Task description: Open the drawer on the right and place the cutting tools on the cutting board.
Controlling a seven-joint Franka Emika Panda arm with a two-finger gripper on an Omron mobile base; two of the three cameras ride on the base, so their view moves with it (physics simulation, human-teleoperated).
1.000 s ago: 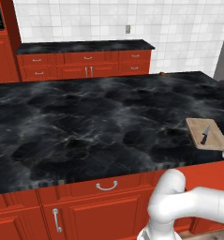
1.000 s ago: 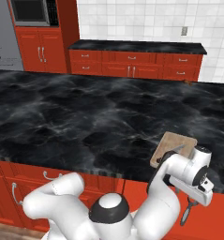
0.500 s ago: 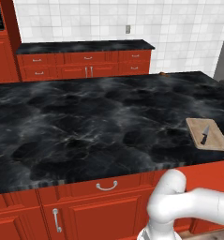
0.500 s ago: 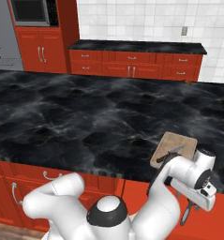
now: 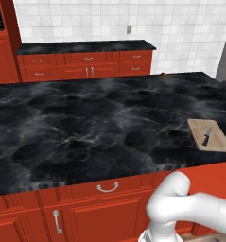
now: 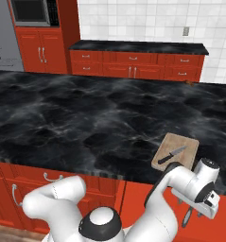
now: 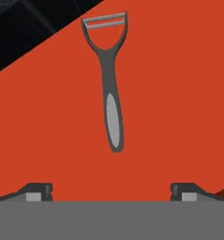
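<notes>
Arm is reaching low over the right end of the black marble bench, elbow folded near the base, wrist hanging below the bench edge in the right base view. The jaws are standing released, tips wide apart with nothing between them, pointing down at the red floor of the drawer.

A dark-handled peeler is lying flat in the drawer, centred between the fingertips (blade end pointing away from the hand), not touching them.

The cutting board is sitting on the bench near its right front corner; the knife is lying on it, black handle toward the front.

In the right base view a dark slim shape shows under the wrist, possibly the peeler; too small to be sure.
</notes>
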